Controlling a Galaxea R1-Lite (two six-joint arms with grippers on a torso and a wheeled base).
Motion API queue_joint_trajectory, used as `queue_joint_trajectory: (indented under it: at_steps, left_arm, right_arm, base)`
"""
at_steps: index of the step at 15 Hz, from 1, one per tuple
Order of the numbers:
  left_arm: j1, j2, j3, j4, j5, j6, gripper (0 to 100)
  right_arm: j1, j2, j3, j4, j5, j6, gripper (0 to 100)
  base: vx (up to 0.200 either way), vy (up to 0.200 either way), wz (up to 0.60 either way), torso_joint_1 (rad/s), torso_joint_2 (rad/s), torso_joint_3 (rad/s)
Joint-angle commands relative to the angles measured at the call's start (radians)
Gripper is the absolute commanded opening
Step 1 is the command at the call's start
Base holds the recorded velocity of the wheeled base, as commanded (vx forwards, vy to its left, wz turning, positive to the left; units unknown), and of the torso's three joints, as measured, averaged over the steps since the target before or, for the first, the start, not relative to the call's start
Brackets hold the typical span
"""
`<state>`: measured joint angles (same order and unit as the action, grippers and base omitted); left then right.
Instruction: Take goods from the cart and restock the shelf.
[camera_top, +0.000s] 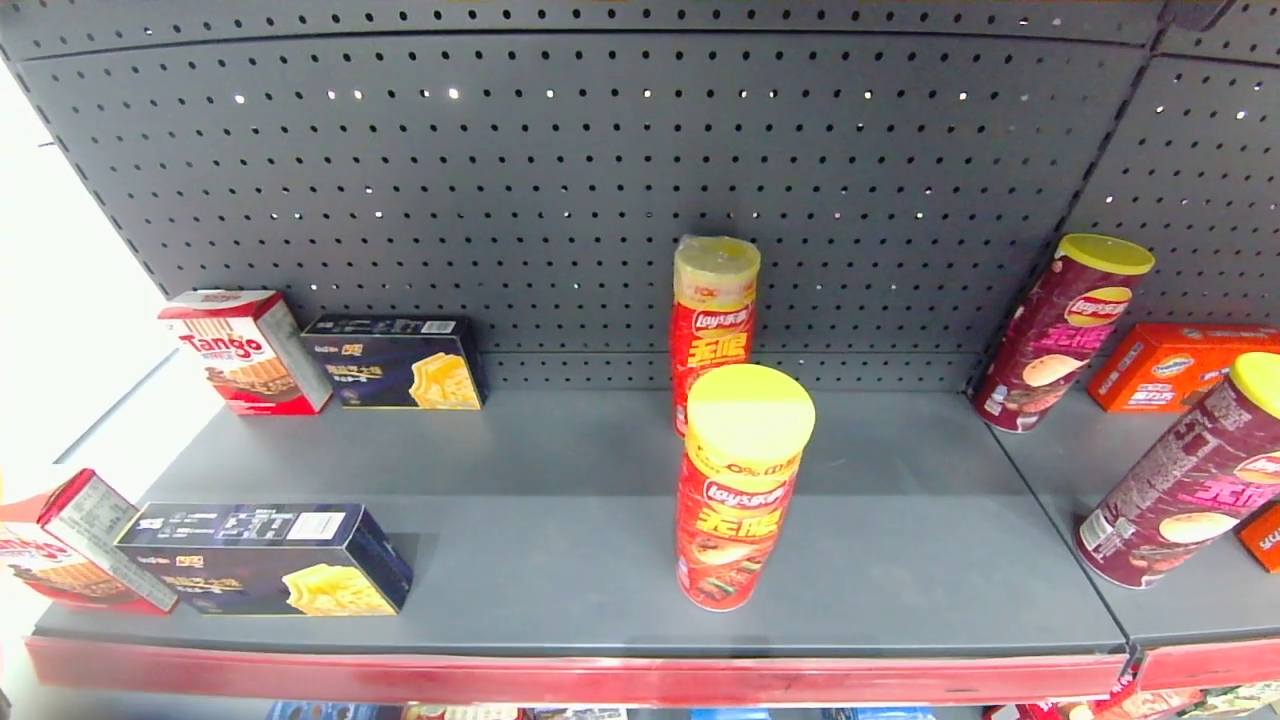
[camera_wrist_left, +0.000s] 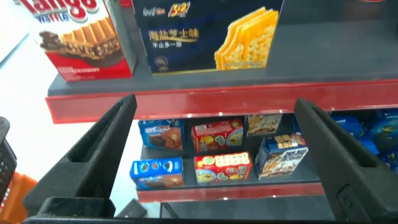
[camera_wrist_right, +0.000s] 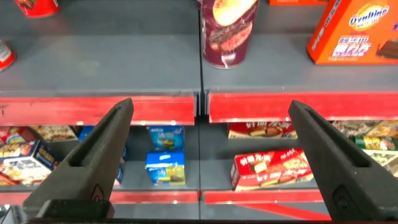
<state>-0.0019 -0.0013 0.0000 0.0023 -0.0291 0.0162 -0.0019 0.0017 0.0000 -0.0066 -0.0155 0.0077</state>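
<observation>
Shelf (camera_top: 560, 540) of grey metal carries goods: a near red canister (camera_top: 740, 500) and a far red canister (camera_top: 712, 320) upright at centre, boxes (camera_top: 400, 362) on the left, purple canisters (camera_top: 1060, 335) on the right. The left gripper (camera_wrist_left: 214, 106) and right gripper (camera_wrist_right: 210, 107) face its red front edge, jaws wide apart and empty. The canisters are probably light, stiff, smooth and crushable, so grip them gently at mid-body.

A shop's snack aisle: a grey metal shelf (camera_top: 560, 470) with a pegboard back (camera_top: 560, 180) and a red price rail (camera_top: 560, 678) carries upright chip cans (camera_top: 740, 500) and biscuit boxes (camera_top: 265, 555). Below the shelf, more boxed snacks (camera_wrist_left: 222, 169) stand with gaps between them.
</observation>
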Motion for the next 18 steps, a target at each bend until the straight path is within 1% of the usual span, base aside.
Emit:
queue_joint_trajectory:
  at_steps: [1, 4, 5, 6, 7, 10, 13, 14, 15, 18]
  left_arm:
    - [0.0, 0.001, 0.0, -0.001, 0.002, -0.001, 100]
    - [0.0, 0.001, 0.0, -0.001, 0.0, 0.008, 100]
    - [0.0, 0.001, 0.0, 0.001, 0.003, 0.031, 100]
    - [0.0, 0.001, 0.0, 0.001, 0.002, 0.03, 100]
    - [0.0, 0.001, 0.0, -0.001, 0.005, -0.002, 100]
    - [0.0, 0.001, 0.0, -0.001, 0.006, -0.005, 100]
    - [0.0, 0.001, 0.0, -0.001, 0.026, -0.009, 100]
    - [0.0, 0.001, 0.0, -0.001, 0.029, -0.015, 100]
    - [0.0, 0.001, 0.0, -0.001, 0.031, -0.018, 100]
    - [0.0, 0.001, 0.0, -0.001, 0.031, -0.016, 100]
  right_arm:
    - [0.0, 0.001, 0.0, -0.001, 0.0, 0.0, 100]
    - [0.0, 0.001, 0.0, -0.001, 0.0, 0.0, 100]
    - [0.0, 0.001, 0.0, -0.001, 0.0, 0.0, 100]
    - [0.0, 0.001, 0.0, -0.001, 0.0, 0.0, 100]
    - [0.0, 0.001, 0.0, -0.001, 0.0, 0.0, 100]
    - [0.0, 0.001, 0.0, -0.001, 0.0, 0.0, 100]
    - [0.0, 0.001, 0.0, -0.001, 0.0, 0.0, 100]
    - [0.0, 0.001, 0.0, -0.001, 0.0, 0.0, 100]
    - [0.0, 0.001, 0.0, -0.001, 0.0, 0.0, 100]
    - [0.0, 0.001, 0.0, -0.001, 0.0, 0.0, 100]
  base:
    - [0.0, 0.0, 0.0, 0.0, 0.0, 0.0]
    - [0.0, 0.0, 0.0, 0.0, 0.0, 0.0]
    - [0.0, 0.0, 0.0, 0.0, 0.0, 0.0]
    - [0.0, 0.0, 0.0, 0.0, 0.0, 0.0]
    - [0.0, 0.0, 0.0, 0.0, 0.0, 0.0]
    - [0.0, 0.0, 0.0, 0.0, 0.0, 0.0]
    - [0.0, 0.0, 0.0, 0.0, 0.0, 0.0]
    - [0.0, 0.0, 0.0, 0.0, 0.0, 0.0]
    - [0.0, -0.2, 0.0, 0.002, 0.0, 0.002]
    - [0.0, 0.0, 0.0, 0.0, 0.0, 0.0]
